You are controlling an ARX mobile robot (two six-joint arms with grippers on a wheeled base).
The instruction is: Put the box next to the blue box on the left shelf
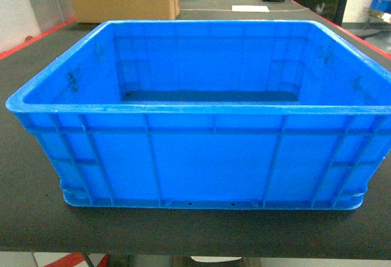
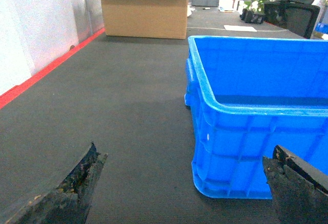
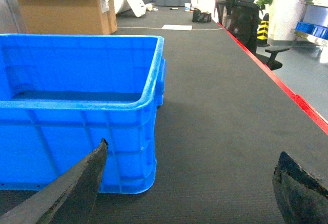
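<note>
The box [image 1: 201, 157] is a large bright-blue open-topped crate with ribbed walls. It stands empty on the dark table, filling the head view. Neither gripper shows in the head view. My left gripper [image 2: 184, 155] is open near the crate's left front corner [image 2: 225, 152], its right finger [image 2: 292, 188] in front of the near wall, touching nothing. My right gripper [image 3: 192, 155] is open off the crate's right front corner [image 3: 128, 147], with its left finger [image 3: 77, 185] before the near wall. The left shelf and the other blue box are out of view.
A dark mat covers the table [image 1: 30, 218], with red edging along its sides [image 3: 287, 88]. A cardboard carton [image 2: 146, 11] stands at the far left end. A black office chair [image 3: 243, 8] is beyond the right edge. Papers [image 1: 241, 8] lie farther back.
</note>
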